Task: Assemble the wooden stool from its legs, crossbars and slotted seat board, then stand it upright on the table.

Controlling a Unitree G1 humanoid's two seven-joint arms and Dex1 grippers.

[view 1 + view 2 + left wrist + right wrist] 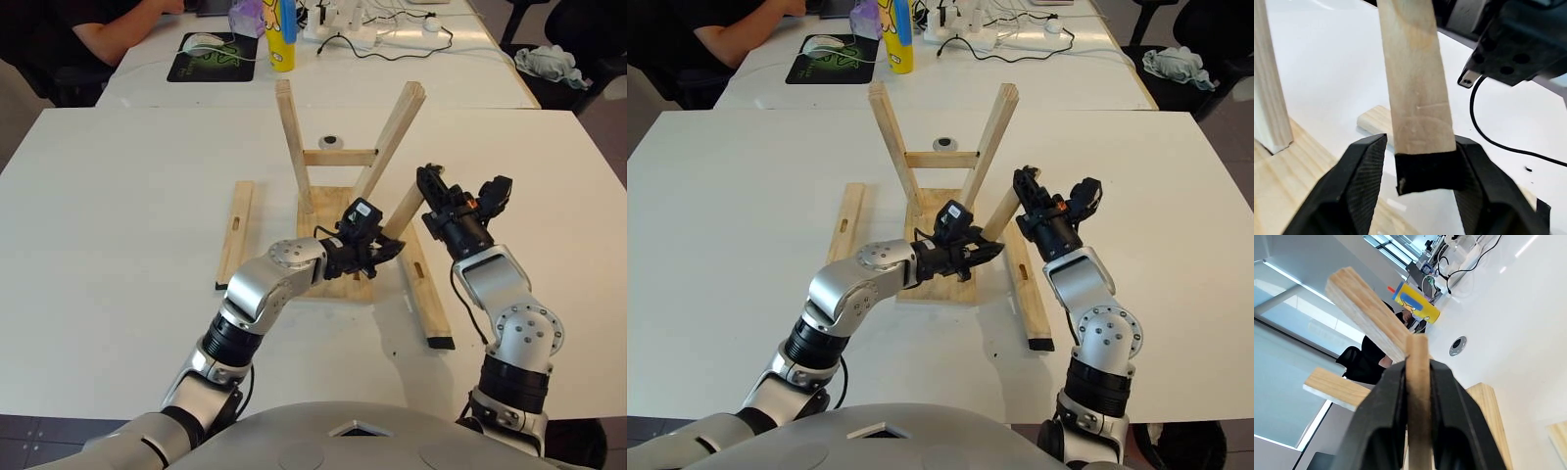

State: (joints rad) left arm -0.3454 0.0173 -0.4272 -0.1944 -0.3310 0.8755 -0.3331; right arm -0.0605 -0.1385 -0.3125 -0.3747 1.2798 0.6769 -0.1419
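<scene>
The stool is partly built. The seat board (pixel 338 206) lies flat on the table (pixel 118 215), just beyond the left gripper (pixel 384 250). Two legs joined by a crossbar (pixel 338 157) already stand up from the board's far edge.

Both grippers are on a loose crossbar (pixel 400 220), which is tilted over the slotted piece to the right of the board. The right gripper (pixel 428 191) is clamped on the crossbar's upper part. Below it, the left gripper's fingers (pixel 1359 181) straddle the crossbar's black-tipped lower end with a small gap on one side, so they guide it rather than squeeze it.

That end does not look seated in a slot yet. One slotted piece (pixel 235 233) lies flat well to the left of the left gripper, and another (pixel 428 294) lies just below the right gripper. Both still have to be fitted, and then the stool turned upright.
</scene>
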